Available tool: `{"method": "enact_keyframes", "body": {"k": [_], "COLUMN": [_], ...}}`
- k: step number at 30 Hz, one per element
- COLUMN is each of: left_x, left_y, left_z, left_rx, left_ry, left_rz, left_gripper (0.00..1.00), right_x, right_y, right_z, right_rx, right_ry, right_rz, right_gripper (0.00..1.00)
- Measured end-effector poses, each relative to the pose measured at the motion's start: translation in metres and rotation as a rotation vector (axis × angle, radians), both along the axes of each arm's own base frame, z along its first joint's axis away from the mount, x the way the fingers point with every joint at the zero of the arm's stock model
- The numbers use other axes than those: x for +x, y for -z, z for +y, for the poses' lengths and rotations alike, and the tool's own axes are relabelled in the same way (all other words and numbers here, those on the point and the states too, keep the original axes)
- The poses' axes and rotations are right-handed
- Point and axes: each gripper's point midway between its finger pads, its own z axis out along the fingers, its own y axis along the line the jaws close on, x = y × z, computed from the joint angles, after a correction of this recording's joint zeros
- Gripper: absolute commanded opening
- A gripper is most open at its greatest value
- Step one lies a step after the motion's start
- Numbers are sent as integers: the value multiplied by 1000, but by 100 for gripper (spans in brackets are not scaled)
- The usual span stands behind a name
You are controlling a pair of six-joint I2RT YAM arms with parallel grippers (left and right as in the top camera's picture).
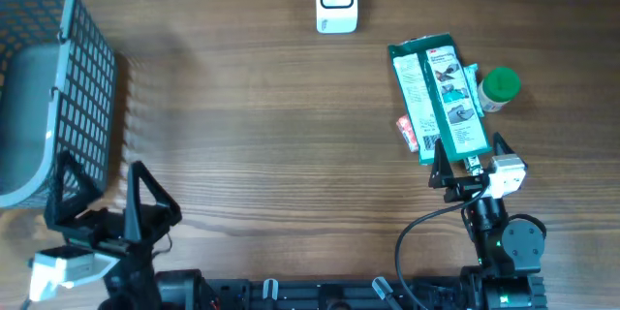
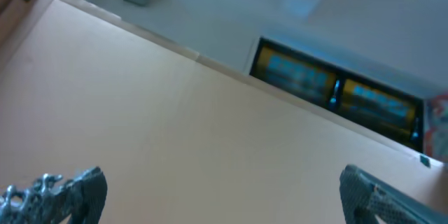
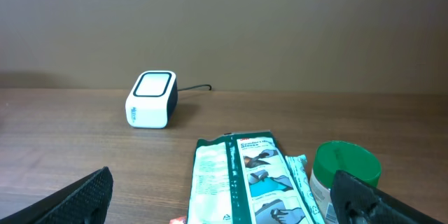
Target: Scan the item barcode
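Woodgrain table (image 1: pixel 242 136) before plain wall (image 3: pixel 280 28), left claw (image 1: pixel 107 190) and right claw (image 1: pixel 470 157) wide open, empty

Table (image 1: pixel 242 136) — scanner (image 1: pixel 336 0), packet (image 1: pixel 441 97), jar (image 1: pixel 500 87) perhaps, basket (image 1: pixel 58 97)

**No wording legible on any item**

The green pack (image 1: pixel 441 97) carries the most print: a short red line across the top of its white label (image 3: pixel 256 141), with small pictures below it and a small triangle sign near the lower edge, all too small to read. The scanner (image 3: pixel 150 98) has a tiny blue mark on its front face, unreadable. A red and white packet (image 1: pixel 408 133) beside the pack shows print that cannot be made out. In the left wrist view, yellow and blue panels (image 2: pixel 336 91) are too blurred to read.
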Motion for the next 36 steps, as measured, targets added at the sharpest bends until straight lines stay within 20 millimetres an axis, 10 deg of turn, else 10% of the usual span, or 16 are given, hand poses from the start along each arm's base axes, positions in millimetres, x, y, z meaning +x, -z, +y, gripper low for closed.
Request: {"method": "enact_keyframes", "body": {"k": [15, 23, 36], "left_x": [76, 93, 93], "left_y": [147, 256, 256], "left_z": [0, 0, -2], "left_rx": [-4, -5, 274], "left_ry": [15, 11, -74], "left_rz": [365, 813, 819], "left_gripper": [100, 100, 100], "right_x": [0, 0, 0], "right_y": [0, 0, 0], "right_z": [0, 0, 0], "right_rx": [0, 0, 0], "right_ry": [0, 0, 0], "right_rz": [0, 0, 0], "right_gripper": [100, 100, 100]}}
